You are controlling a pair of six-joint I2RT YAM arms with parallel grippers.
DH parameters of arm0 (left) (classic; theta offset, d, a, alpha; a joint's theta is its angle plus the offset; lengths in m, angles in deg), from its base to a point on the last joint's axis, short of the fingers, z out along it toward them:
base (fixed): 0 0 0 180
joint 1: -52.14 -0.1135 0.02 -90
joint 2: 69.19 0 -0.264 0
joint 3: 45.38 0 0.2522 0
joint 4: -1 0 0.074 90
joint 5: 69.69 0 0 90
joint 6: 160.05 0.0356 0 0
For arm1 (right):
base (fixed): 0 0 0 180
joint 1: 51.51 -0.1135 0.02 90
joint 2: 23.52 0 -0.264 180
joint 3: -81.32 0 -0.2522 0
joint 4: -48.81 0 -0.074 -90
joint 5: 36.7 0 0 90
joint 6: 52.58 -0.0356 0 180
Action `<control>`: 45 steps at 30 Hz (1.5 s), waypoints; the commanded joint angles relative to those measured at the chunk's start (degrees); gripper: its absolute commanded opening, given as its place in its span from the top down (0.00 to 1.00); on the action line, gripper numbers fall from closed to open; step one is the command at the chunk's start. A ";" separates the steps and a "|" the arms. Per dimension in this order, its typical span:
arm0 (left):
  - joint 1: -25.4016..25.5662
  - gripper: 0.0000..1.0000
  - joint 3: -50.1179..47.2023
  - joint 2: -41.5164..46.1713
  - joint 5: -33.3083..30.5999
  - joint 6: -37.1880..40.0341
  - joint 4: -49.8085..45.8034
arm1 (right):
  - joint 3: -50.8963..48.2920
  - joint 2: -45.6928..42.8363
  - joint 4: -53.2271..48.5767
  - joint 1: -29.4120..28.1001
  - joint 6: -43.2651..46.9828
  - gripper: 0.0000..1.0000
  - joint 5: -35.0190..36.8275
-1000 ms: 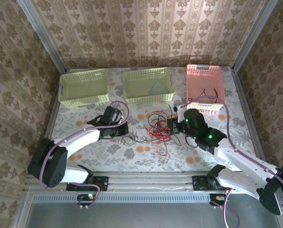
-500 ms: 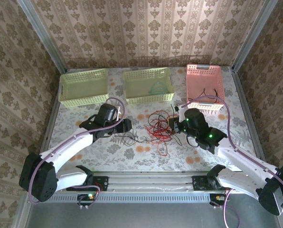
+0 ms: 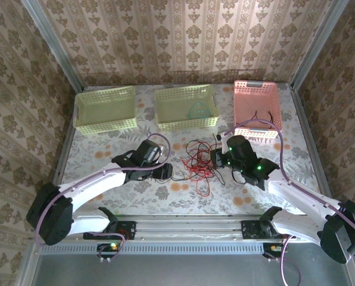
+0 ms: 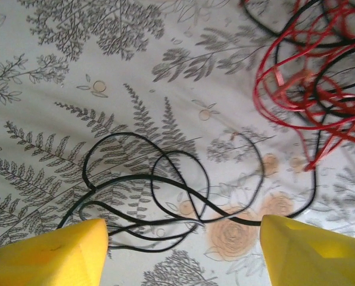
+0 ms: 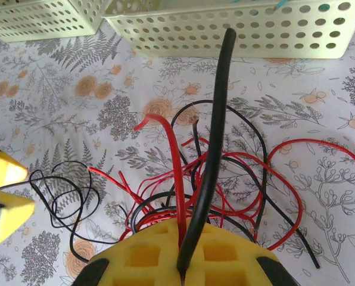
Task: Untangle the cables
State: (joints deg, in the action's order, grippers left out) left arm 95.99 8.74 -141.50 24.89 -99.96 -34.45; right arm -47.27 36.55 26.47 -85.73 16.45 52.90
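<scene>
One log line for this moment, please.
left hand: open over black loops | right hand: shut on cables | tangle: not undone

Left tool has swung right, nearer the cables; its jaws have parted.

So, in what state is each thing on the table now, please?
Left gripper: open, over the loose black cable.
Right gripper: shut on the tangled cables.
Tangled cables: red and black, knotted.
Middle basket: holds a pale cable.
Pink basket: holds a black cable.
</scene>
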 commanded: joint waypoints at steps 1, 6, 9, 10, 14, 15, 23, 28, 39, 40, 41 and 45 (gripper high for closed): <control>0.18 0.31 0.68 -4.06 -2.14 1.54 0.80 | 2.26 0.31 0.28 0.29 -0.73 1.00 -0.45; 0.17 0.44 2.37 -7.83 -1.44 1.24 0.46 | 1.75 -0.46 -0.37 0.29 -0.89 1.00 -0.42; 0.17 0.67 2.12 -6.49 -2.63 1.16 -0.28 | 1.37 -0.92 -0.26 0.27 -0.95 1.00 -0.23; 0.12 0.75 2.10 -5.42 -2.95 1.17 -0.60 | 1.29 -0.92 -0.18 0.25 -0.96 1.00 -0.12; 0.17 1.00 3.06 -0.80 -3.96 1.89 -4.24 | 1.11 -0.66 0.21 0.29 -0.83 1.00 0.34; 0.18 1.00 3.51 0.26 -3.96 2.10 -5.34 | 1.13 -0.66 0.27 0.29 -0.76 1.00 0.47; -2.15 1.00 8.68 10.65 -4.28 4.44 -14.00 | 1.22 -0.16 -0.64 0.73 -1.37 1.00 4.30; -9.58 1.00 15.80 16.37 1.81 6.37 -18.98 | 1.05 2.10 -1.23 1.77 -2.37 1.00 5.45; -22.98 1.00 32.63 19.40 14.93 8.90 -22.44 | 2.49 6.35 -2.23 2.05 -1.82 1.00 5.33; -23.43 1.00 34.27 19.37 15.40 9.04 -22.69 | 2.84 7.19 -2.70 2.05 -1.79 1.00 5.58; -23.84 1.00 35.61 19.38 15.58 9.11 -22.86 | 3.10 8.00 -3.17 2.03 -1.65 1.00 5.92; -25.73 1.00 42.07 19.49 15.42 10.18 -22.74 | 2.71 11.53 -2.44 2.05 -2.29 1.00 5.94</control>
State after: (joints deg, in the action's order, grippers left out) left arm 71.42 46.51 -122.45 38.23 -92.00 -56.42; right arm -45.13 46.19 25.20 -83.91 14.70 57.55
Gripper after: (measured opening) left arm 0.058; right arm 0.063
